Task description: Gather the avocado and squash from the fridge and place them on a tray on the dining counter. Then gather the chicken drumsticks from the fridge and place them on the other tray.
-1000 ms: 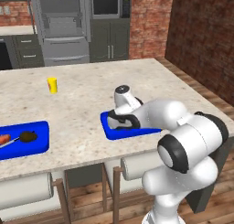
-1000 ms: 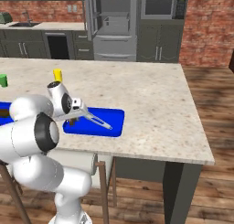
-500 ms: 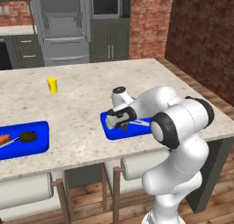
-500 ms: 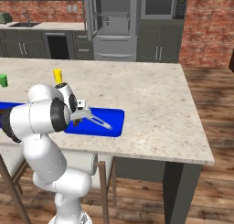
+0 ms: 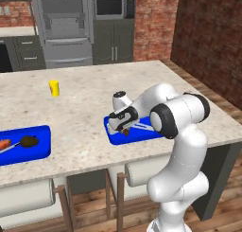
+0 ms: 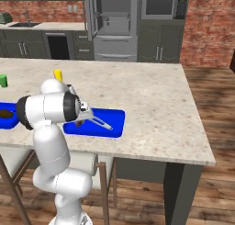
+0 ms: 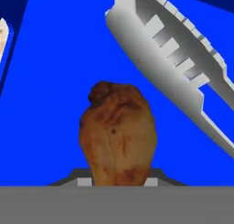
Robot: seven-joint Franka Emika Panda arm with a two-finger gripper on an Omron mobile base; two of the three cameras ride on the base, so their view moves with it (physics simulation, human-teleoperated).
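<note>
My claw (image 5: 125, 128) hung low over the near blue rectangular tray (image 5: 137, 134) at the front edge of the beige speckled stone surface (image 5: 90, 101), pinched tight on one golden-brown club-shaped chicken drumstick (image 7: 118, 132). Hand view showed the drumstick over the blue tray floor, fat end away from the camera; couldn't tell if it touched the floor yet. A grey metal pair of tongs (image 7: 176, 54) lay in the same tray, just beside the drumstick. The twin blue tray (image 5: 26, 146) sat toward the left front edge holding the dark olive-brown avocado (image 5: 29, 141) and the orange-red squash (image 5: 4, 144). A small yellow cup (image 5: 54, 88) stood well apart.

Risks, as I judged: letting go too high could roll the drumstick onto the tongs or toward the rim; a sideways pull-out could nudge the tongs.
</note>
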